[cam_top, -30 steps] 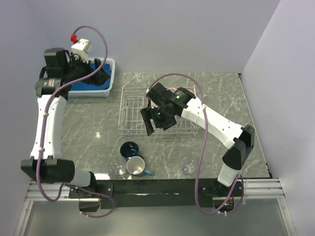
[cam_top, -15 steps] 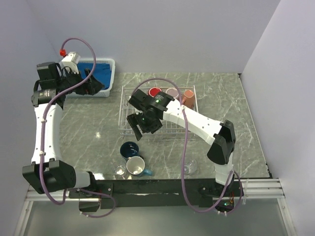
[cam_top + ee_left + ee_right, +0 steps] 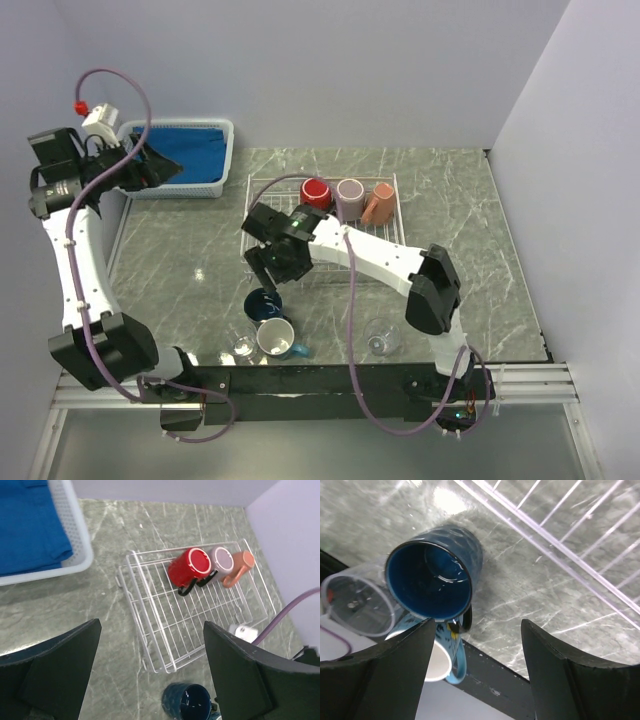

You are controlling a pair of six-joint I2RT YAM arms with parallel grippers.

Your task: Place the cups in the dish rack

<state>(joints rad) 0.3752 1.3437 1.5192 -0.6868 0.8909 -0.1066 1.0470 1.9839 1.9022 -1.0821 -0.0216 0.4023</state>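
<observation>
- Your right gripper [image 3: 477, 623] hangs over the navy mug [image 3: 430, 577], fingers apart with nothing between them. Your left gripper [image 3: 151, 626], also spread and empty, is parked high by the white basket [image 3: 222, 160], at 10 o'clock from the dish rack [image 3: 272, 200].
- The navy mug stands mouth-up on the table at 7 o'clock from the rack's middle, just outside the near-left corner. Its handle [image 3: 465, 622] points to 5 o'clock in the right wrist view.
- It looks crowded there: the light blue mug [image 3: 442, 662] touches or nearly touches it at 6 o'clock, and a clear glass cup [image 3: 355, 605] sits close at 8 o'clock.
- I'd put one finger inside the rim on the 12 o'clock side, away from those neighbours, and close gently.
- Lift straight up before swinging over the rack wire.
- The red mug [image 3: 192, 566], mauve mug [image 3: 222, 559] and salmon-orange mug [image 3: 239, 562] fill the far edge, so aim for open grid nearer you.
</observation>
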